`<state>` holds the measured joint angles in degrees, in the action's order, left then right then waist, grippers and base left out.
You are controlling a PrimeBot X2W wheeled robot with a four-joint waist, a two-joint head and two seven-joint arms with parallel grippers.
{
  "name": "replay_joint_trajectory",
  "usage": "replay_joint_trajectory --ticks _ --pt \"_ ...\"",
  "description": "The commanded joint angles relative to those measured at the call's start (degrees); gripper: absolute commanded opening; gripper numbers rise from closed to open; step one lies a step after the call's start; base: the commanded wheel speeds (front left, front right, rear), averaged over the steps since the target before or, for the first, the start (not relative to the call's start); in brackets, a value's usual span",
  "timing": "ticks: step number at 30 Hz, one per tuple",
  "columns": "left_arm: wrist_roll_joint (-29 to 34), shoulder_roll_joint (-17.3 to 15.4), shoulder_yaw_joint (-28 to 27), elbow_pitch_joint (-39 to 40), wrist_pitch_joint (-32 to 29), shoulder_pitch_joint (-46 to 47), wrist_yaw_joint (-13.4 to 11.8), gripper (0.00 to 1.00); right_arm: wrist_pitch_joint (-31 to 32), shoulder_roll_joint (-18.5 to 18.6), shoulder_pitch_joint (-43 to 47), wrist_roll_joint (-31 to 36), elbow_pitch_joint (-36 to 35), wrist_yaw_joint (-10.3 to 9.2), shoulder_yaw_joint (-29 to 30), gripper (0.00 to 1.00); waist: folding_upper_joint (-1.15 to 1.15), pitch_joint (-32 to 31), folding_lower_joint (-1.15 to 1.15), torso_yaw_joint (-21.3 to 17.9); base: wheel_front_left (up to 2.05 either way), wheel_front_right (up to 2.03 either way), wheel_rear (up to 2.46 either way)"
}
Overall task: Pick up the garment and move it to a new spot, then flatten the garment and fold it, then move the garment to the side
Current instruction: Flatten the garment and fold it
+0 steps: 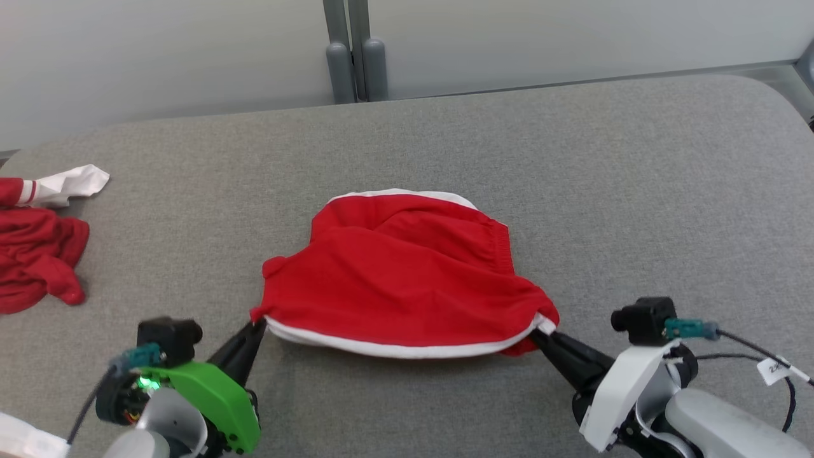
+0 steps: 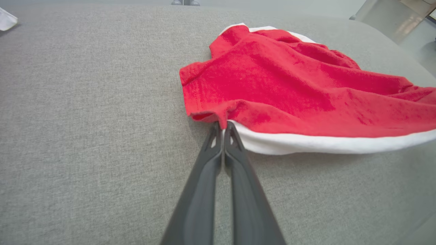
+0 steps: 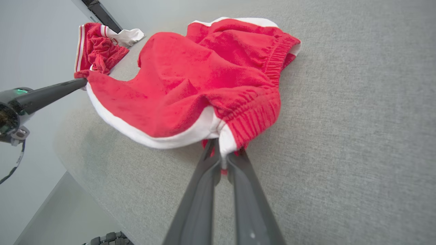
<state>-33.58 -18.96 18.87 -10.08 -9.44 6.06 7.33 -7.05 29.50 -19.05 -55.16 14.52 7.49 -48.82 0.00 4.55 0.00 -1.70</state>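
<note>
The garment (image 1: 400, 280) is a pair of red shorts with white trim, lying in the middle of the grey padded table (image 1: 572, 178). My left gripper (image 1: 257, 326) is shut on its near left corner. In the left wrist view the left gripper (image 2: 223, 126) pinches the red hem of the garment (image 2: 289, 88) where the white trim starts. My right gripper (image 1: 540, 332) is shut on the near right corner. In the right wrist view the right gripper (image 3: 221, 153) clamps the white band beside the ribbed waistband of the garment (image 3: 204, 81). The near edge is stretched between the two grips.
A second red and white piece of clothing (image 1: 35, 248) lies crumpled at the table's left edge, also seen as the heap (image 3: 100, 46) in the right wrist view. A grey post (image 1: 353, 51) stands behind the table's far edge. Bare padding surrounds the shorts.
</note>
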Motion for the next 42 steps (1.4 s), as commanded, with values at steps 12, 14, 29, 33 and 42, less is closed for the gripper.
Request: replay_joint_trajectory --ticks 12,14,29,33,42 --pt "-4.79 -7.27 -2.64 3.3 -9.43 22.89 0.17 0.0 1.13 7.44 -19.55 -7.27 -9.35 -0.02 -0.51 0.0 0.0 11.91 0.0 -2.11 0.0 0.0 0.0" --pt "-5.35 -8.02 -0.92 1.73 -10.92 29.05 0.17 0.0 1.47 7.33 -24.45 -8.84 -9.29 -0.02 -0.74 0.0 0.0 14.4 0.0 -2.17 0.0 0.0 0.0" --pt "-6.19 -7.83 3.25 -19.84 -6.31 74.4 0.2 0.0 -2.09 0.22 -65.66 -16.71 5.0 -0.02 -0.7 0.0 0.0 25.8 0.0 -3.79 0.0 0.0 0.0" --pt "-7.98 -7.01 4.42 -24.24 -3.4 81.07 0.2 0.0 -4.31 0.13 -71.86 -17.54 7.26 -0.03 -1.19 0.0 0.0 25.76 0.0 -3.82 0.0 0.0 0.0" --pt "-14.96 -8.8 14.02 -25.83 -0.84 77.46 0.2 0.0 -4.3 2.47 -69.45 -19.58 7.79 -0.02 -10.76 0.0 0.0 22.7 0.0 -2.84 0.0 0.0 0.0"
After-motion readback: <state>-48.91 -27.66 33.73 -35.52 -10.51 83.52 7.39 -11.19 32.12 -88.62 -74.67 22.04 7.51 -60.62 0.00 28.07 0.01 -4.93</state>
